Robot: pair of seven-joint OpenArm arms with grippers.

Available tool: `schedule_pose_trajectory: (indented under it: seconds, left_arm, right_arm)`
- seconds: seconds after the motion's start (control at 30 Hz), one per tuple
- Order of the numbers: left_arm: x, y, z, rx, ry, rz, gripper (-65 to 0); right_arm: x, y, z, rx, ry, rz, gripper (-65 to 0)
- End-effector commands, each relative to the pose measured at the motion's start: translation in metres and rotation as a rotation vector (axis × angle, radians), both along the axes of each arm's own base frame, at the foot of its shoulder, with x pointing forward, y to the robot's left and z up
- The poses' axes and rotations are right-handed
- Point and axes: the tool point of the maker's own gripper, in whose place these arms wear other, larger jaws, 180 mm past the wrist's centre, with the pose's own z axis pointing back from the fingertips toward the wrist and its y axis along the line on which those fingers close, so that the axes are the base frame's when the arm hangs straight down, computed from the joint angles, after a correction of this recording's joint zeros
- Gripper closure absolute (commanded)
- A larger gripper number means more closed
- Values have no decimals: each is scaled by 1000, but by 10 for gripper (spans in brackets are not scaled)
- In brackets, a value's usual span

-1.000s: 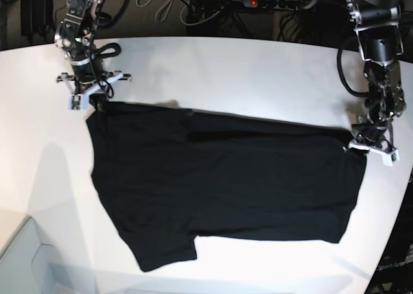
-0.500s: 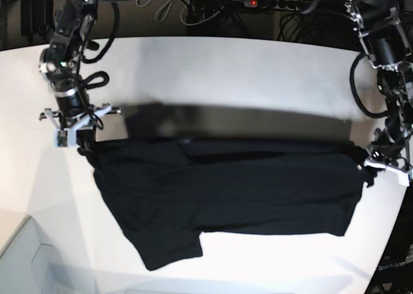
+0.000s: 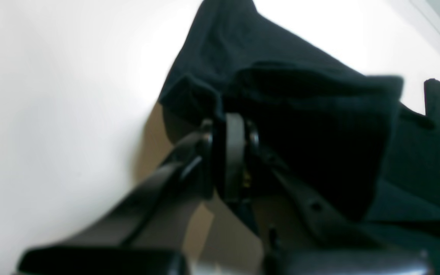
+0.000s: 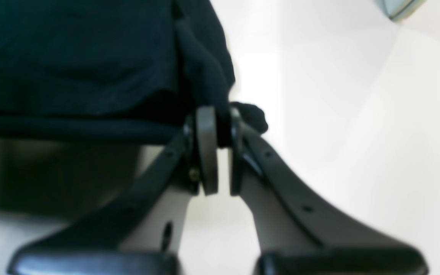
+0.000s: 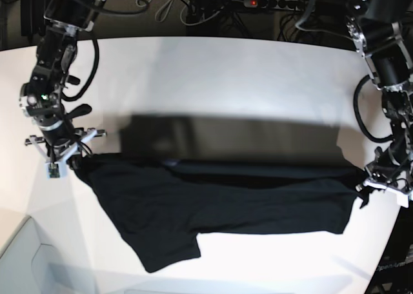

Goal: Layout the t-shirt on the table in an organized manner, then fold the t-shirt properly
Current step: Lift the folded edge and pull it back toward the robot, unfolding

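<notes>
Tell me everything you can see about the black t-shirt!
The t-shirt is plain black soft cloth, stretched wide between the two arms. The right gripper pinches one top corner and the left gripper pinches the other, both with shut jaws. Its top edge hangs lifted, casting a dark shadow on the white table. The lower part lies on the table, with one short sleeve sticking out at the near edge. No print shows.

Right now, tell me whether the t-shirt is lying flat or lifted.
Partly lifted: the t-shirt hangs stretched between the right gripper and left gripper, its lower part on the table.

Dark cables [image 5: 193, 13] and a power strip [image 5: 274, 2] behind.
</notes>
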Motion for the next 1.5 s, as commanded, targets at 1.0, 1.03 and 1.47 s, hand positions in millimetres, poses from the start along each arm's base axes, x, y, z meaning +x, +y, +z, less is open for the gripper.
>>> schedule_pose_trajectory:
  seconds: [1.0, 1.03, 1.47]
  left_arm:
    - [-85, 14, -73, 34, 183, 19, -1]
    - [-95, 14, -81, 35, 207, 18, -1]
    - [-161, 14, -120, 50, 352, 4, -1]
  right_arm:
    - [-84, 3, -23, 25, 97, 48, 0]
    - [-91, 4, -26, 29, 98, 50, 0]
    - [-161, 19, -58, 91, 151, 41, 0]
